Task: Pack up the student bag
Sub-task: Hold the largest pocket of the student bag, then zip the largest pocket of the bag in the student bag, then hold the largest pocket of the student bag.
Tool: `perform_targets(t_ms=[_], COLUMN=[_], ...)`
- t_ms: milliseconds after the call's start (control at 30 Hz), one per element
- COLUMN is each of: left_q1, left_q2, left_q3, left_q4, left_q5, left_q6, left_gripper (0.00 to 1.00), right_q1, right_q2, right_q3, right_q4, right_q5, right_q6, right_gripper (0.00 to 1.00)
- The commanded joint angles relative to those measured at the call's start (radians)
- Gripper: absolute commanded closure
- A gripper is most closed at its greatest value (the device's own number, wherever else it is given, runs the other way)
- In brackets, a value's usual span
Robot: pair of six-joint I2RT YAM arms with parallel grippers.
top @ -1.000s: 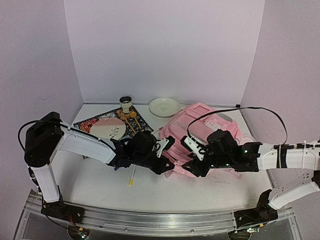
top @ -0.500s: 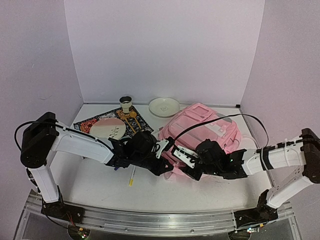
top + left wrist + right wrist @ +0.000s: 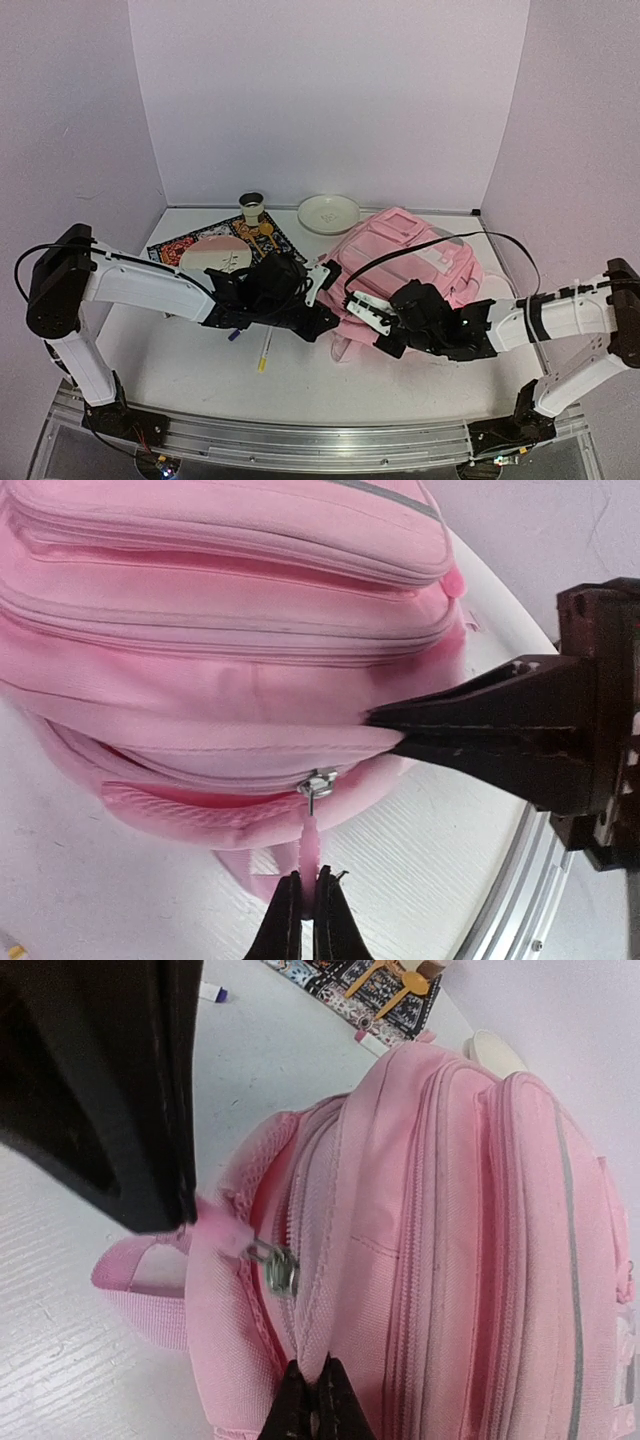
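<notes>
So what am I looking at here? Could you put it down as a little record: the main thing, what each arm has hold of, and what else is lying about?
main item: pink student bag, lying on the white table
left end effector: shut on the bag's pink zipper pull
right end effector: shut, pinching the bag's fabric beside a zip
other things: patterned mat with a plate on it, a cup, a white dish, a white pen

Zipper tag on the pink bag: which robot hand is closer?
Left. The left gripper pinches the zipper tag itself; the right gripper nips the student bag fabric just beside the zipper.
</notes>
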Motion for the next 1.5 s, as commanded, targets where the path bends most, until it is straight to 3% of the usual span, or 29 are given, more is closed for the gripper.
perform_targets(t_ms=[0,433,567,700,867,967,1233,1467], left_q1=[0.039,0.187,0.191,0.171,0.122,0.102,0.029,0.015], left_q2=[-0.089,0.027,0.114,0.135,0.1,0.101,0.092,0.069], left_q3=[0.039,0.051,0.102,0.13,0.119,0.132,0.165,0.157], left_q4=[-0.019,-0.03,-0.023,0.029,0.11,0.112,0.113,0.113], left_q5=[-0.161,-0.228,-0.192,-0.022,0.08,0.106,0.122,0.127], left_q6=[0.044,0.048,0.069,0.059,0.029,0.013,0.001,-0.019], left_gripper=[1.0,1.0,1.0,1.0,1.0,1.0,1.0,1.0], right_q1=[-0.007,-0.01,-0.012,-0.012,-0.011,-0.011,-0.01,0.022], right_q2=[-0.152,-0.576,-0.69,-0.74,-0.698,-0.616,-0.302,-0.162], right_q3=[-0.033,-0.189,-0.219,-0.217,-0.165,-0.123,0.025,0.085], right_q4=[-0.113,-0.12,-0.12,-0.123,-0.132,-0.136,-0.17,-0.207], right_q5=[0.123,0.395,0.354,0.212,0.036,-0.056,-0.145,-0.117], right_q6=[0.014,0.027,0.049,0.086,0.12,0.136,0.215,0.257], right_gripper=[1.0,1.0,1.0,0.92,0.66,0.58,0.47,0.39])
